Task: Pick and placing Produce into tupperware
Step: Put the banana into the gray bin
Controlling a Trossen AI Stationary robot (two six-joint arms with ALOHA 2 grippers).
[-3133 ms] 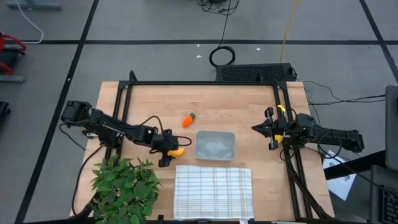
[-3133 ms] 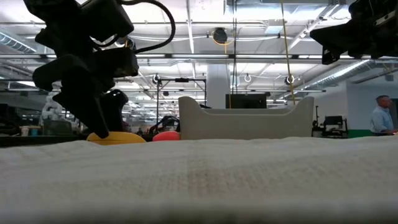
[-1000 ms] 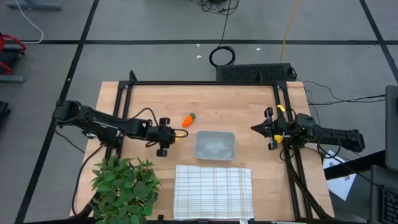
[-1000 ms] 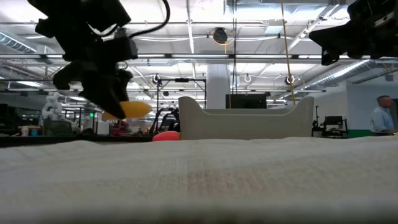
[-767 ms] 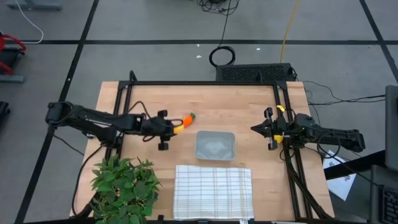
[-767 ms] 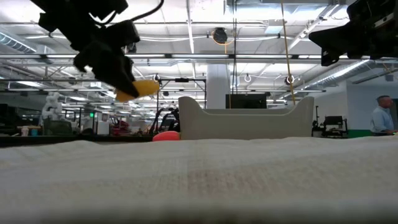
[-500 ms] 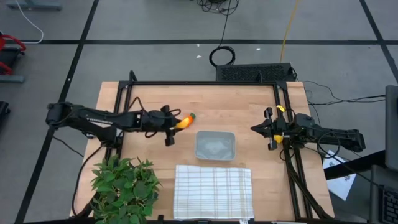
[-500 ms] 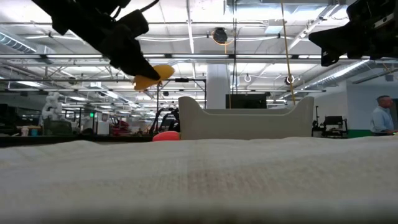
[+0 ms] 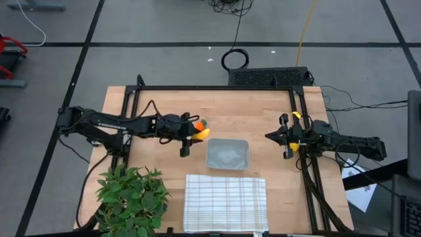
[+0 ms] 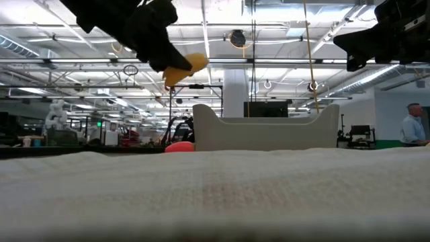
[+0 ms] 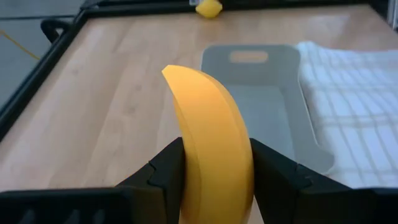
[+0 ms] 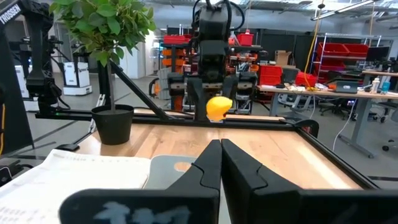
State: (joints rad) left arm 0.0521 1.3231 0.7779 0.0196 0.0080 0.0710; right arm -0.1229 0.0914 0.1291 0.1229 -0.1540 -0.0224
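- Your left gripper (image 9: 195,135) is clamped on the banana (image 11: 211,140) and hangs in the air just beside the tupperware's (image 9: 227,154) far-left corner, not yet over its floor
- Release here and the banana likely strikes the rim or lands on the wood beside the tupperware
- The banana sticks far out past the fingers, so a swing may tilt or slip it
- The carrot (image 10: 179,146) lies on the table beside the tupperware, under your left arm in the high view, mostly hidden
- A small yellow piece (image 11: 209,8) sits beyond the tupperware's far end
- Your right gripper (image 9: 285,136) waits well to the tupperware's right, fingers pressed together on nothing
- The tupperware's floor is hidden in the low view behind its wall
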